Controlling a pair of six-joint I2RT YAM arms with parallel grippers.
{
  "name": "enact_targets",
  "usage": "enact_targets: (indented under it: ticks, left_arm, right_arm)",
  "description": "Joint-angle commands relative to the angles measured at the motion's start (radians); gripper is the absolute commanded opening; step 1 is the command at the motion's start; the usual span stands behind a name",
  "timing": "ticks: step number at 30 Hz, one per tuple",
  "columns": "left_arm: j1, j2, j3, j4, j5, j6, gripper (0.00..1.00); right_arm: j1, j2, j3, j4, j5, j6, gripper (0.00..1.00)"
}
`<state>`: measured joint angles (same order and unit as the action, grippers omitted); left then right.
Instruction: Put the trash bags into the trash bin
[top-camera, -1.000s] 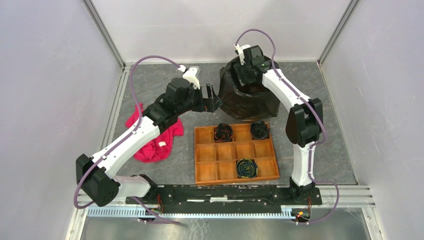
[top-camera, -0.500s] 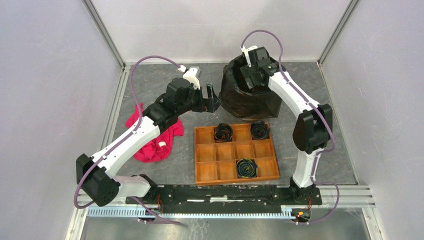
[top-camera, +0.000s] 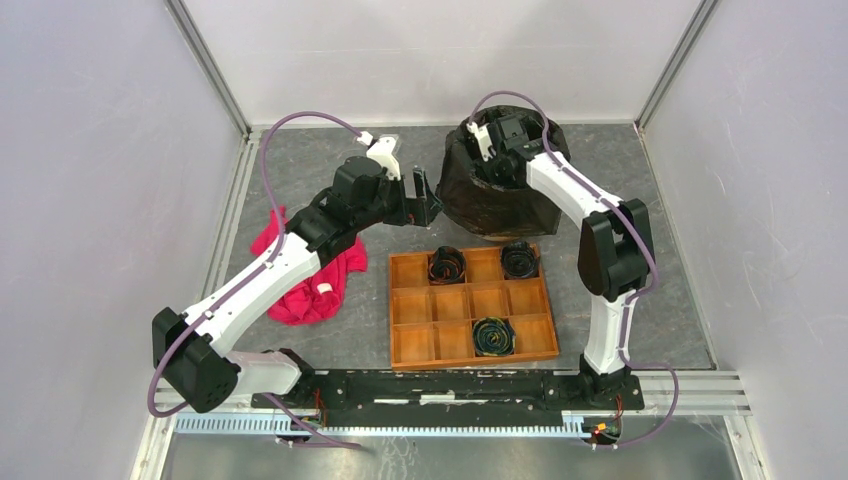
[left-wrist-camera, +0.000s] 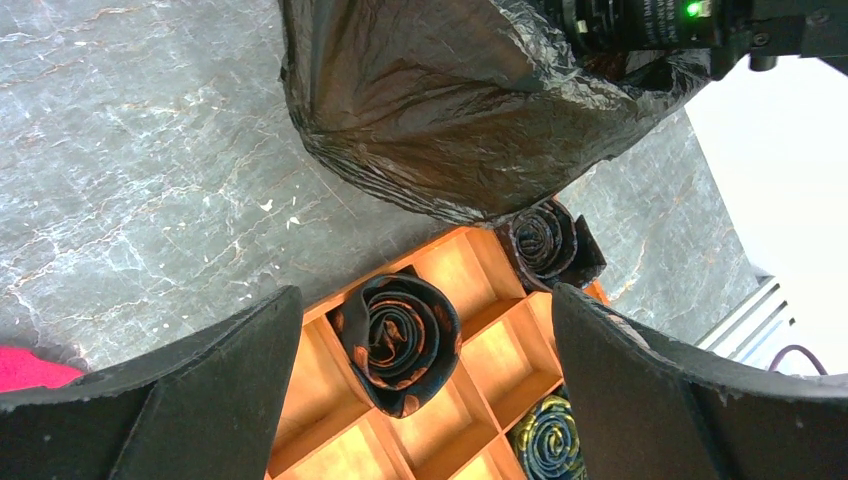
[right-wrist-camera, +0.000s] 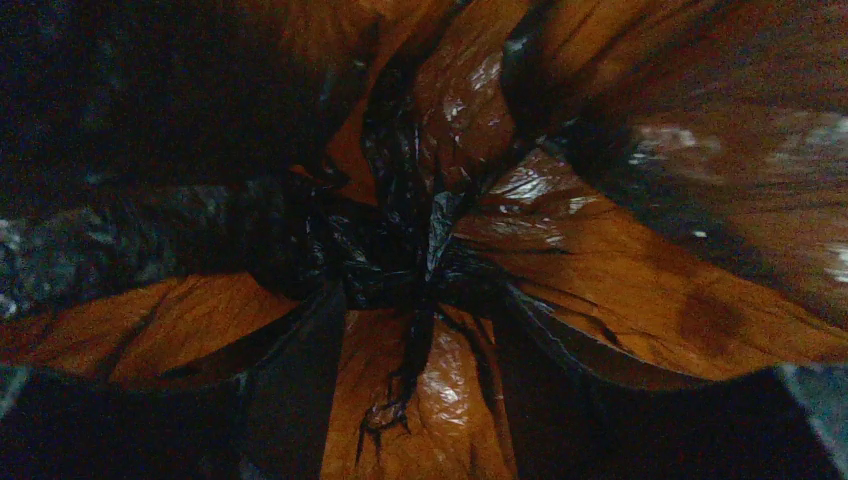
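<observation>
- From the top view, the trash bag (top-camera: 495, 200) is seen wrapped over the trash bin at the far middle of the table (top-camera: 320, 170), its lower edge just beside the far rim of the wooden tray (top-camera: 392, 310)
- The right gripper (top-camera: 497, 157) is lowered into the bag's open mouth; its fingertips are hidden from above, and it is part open
- The left gripper (top-camera: 428, 198) is held spread wide, holding nothing, just beside the bag's left flank but apart from it
- Bare grey table is left open beyond the left arm toward the far wall, and a strip lies between the red cloth (top-camera: 310, 275) and the tray's left rim
- From the left wrist view, both black fingers are seen far apart, framing a rolled dark item (left-wrist-camera: 395, 340) in a far tray compartment; the bag's crinkled bottom edge hangs just above a second roll (left-wrist-camera: 545, 240)
- From the right wrist view, only the inside is shown: glossy film gathered into a dark knot at the centre, with the orange trash bin (right-wrist-camera: 620, 270) glowing through it on all sides
</observation>
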<state>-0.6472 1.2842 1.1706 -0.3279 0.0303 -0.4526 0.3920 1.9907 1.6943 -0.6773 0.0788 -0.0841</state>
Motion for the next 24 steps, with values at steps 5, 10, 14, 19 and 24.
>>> enact_targets:
  ticks: [5, 10, 14, 19, 24]
  left_arm:
    - [-0.011, -0.006, 0.000, 0.023, 0.004, 0.038, 1.00]
    - [-0.011, -0.004, -0.001, 0.026, 0.010, 0.037, 1.00]
    - [-0.011, -0.006, -0.005, 0.028, 0.013, 0.035, 1.00]
    - [-0.011, -0.010, -0.006, 0.028, 0.011, 0.035, 1.00]
    - [-0.011, -0.009, -0.006, 0.029, 0.015, 0.037, 1.00]
  right_arm:
    - [-0.003, -0.029, 0.063, -0.082, 0.009, -0.052, 0.60]
    - [-0.009, -0.086, 0.090, -0.117, 0.065, -0.077, 0.69]
    - [-0.030, -0.101, 0.048, -0.118, 0.072, -0.097, 0.64]
    - [-0.054, -0.058, 0.021, -0.126, 0.069, -0.101, 0.34]
    - [-0.059, 0.029, 0.087, -0.144, 0.008, -0.102, 0.19]
